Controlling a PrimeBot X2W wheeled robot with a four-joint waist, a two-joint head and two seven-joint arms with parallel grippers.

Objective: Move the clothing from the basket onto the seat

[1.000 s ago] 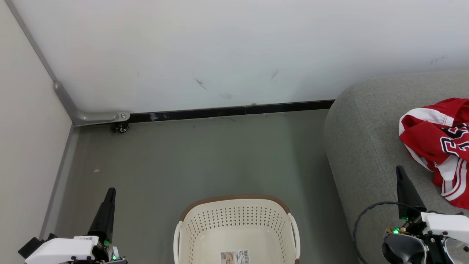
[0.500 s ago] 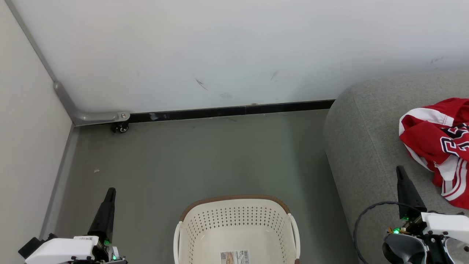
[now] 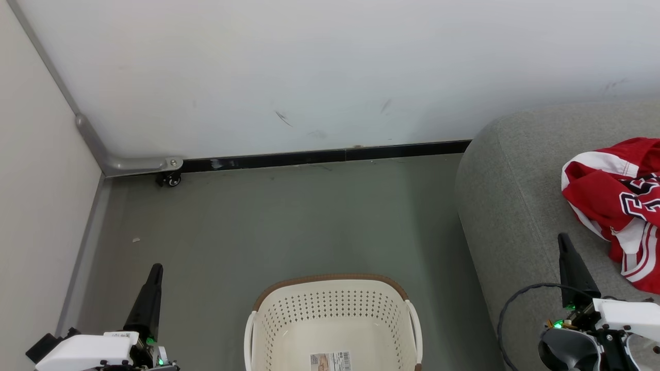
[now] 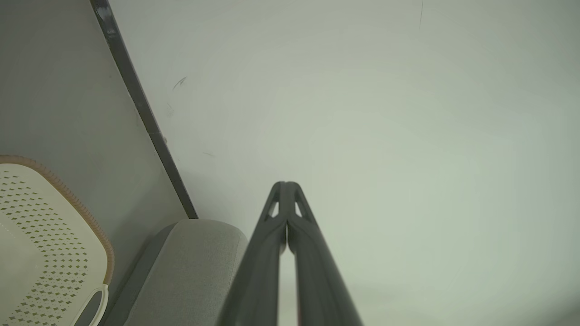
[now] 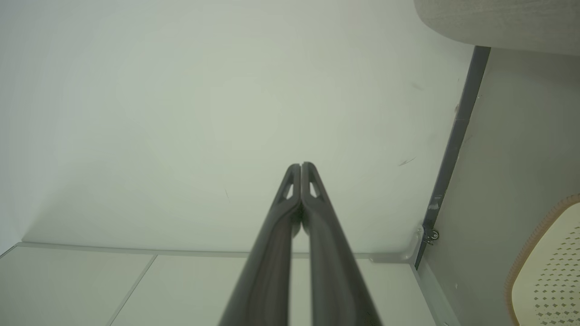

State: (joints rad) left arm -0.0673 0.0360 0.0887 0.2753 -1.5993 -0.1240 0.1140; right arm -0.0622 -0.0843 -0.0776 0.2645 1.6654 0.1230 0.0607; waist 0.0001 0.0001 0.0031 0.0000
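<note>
A: Where is the clothing?

B: The clothing (image 3: 616,203), red with white bands and black-and-white lettering, lies crumpled on the seat (image 3: 510,221). It is at the right edge of the head view, and the frame cuts part of it off.

A: And the basket?

B: The basket (image 3: 330,279) stands on the floor (image 3: 289,221) to the left of the seat, near it but apart, at the bottom middle of the head view. Its perforated wall, its pale bottom and a label sticker (image 3: 330,360) inside it show.

A: What are the grippers doing?

B: The right gripper (image 3: 563,238) shows against the seat's grey fabric, near the clothing's lower left edge, with bare upholstery between the two. In the right wrist view its fingers (image 5: 276,253) are pressed together at the tips, with nothing between them. The left gripper (image 3: 156,268) hangs over the floor, well to the left of the basket. In the left wrist view its fingers (image 4: 263,253) also meet at the tips and hold nothing.

A: And around all that?

B: A white wall (image 3: 309,67) rises behind, with a black baseboard (image 3: 335,154) along its foot. In the left corner a grey metal bracket (image 3: 124,165) sits above a small caster (image 3: 170,179).
</note>
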